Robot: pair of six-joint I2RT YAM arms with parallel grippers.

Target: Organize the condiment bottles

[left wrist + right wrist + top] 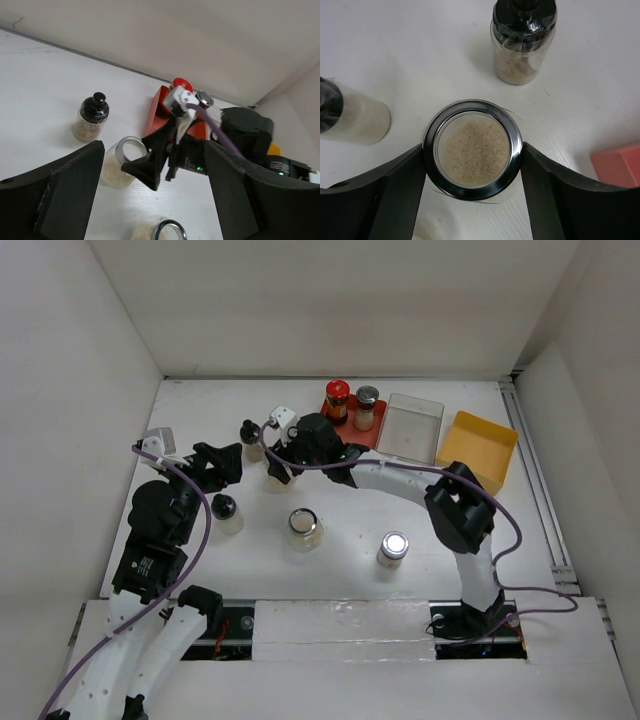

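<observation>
The open jar of pale grains (pixel 472 145) stands on the far-left part of the table (pixel 330 575), close to a black-capped bottle (pixel 522 45). I see my right gripper (pixel 472 150) pinching it, one finger pressed against each side of its silver rim. That arm reaches from its base on the right across to the left with its elbow raised, and my left gripper (pixel 152 155) hangs just left of the jar, jaws spread wide on nothing.
</observation>
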